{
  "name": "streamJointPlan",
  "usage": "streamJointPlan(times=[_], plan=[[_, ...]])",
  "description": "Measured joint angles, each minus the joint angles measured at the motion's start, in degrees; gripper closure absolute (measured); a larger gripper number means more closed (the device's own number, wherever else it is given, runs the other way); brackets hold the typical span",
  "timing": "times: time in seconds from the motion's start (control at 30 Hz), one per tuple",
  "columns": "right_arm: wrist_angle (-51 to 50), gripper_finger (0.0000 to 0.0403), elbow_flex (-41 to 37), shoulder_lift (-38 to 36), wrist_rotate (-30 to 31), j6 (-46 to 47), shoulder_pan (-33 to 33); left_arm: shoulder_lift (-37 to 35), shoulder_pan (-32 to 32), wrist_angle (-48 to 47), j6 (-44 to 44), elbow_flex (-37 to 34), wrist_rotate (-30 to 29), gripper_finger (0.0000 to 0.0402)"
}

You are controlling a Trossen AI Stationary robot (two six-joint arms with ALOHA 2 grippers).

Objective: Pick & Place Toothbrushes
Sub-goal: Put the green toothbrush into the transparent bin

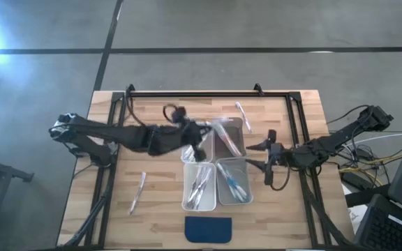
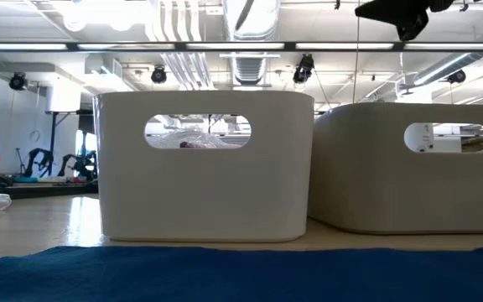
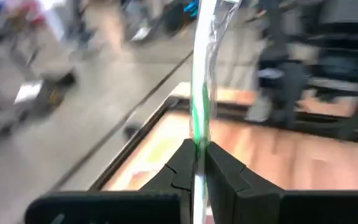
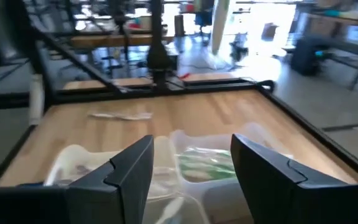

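From above, the left end effector (image 1: 199, 143) hangs over the cluster of clear rectangular plastic bins (image 1: 232, 183) on the wooden counter (image 1: 159, 202), while the right end effector (image 1: 262, 156), fingers apart and empty, waits beside them. The left wrist view shows that end effector clamped low on a thin clear-wrapped toothbrush with a green streak (image 3: 201, 93); gripped so near one end, it could pivot or slip and miss its bin. Which bin lies beneath is hard to tell.

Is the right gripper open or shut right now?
Open. The right gripper shows its two fingers spread wide apart above the bins, nothing between them.
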Motion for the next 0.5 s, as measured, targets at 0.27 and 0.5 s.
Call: streamJointPlan(times=[0.27,0.5], plan=[[-5.2,0.0204,-0.4,-1.3,10.3,3.5,0.0,1.6,9.2,-22.9,-15.2,10.4,0.3,0.0378],[-7.7,0.0227,-0.4,-1.7,11.6,6.2,0.0,1.9,17.6,-24.8,-20.2,15.2,15.5,0.0379]])
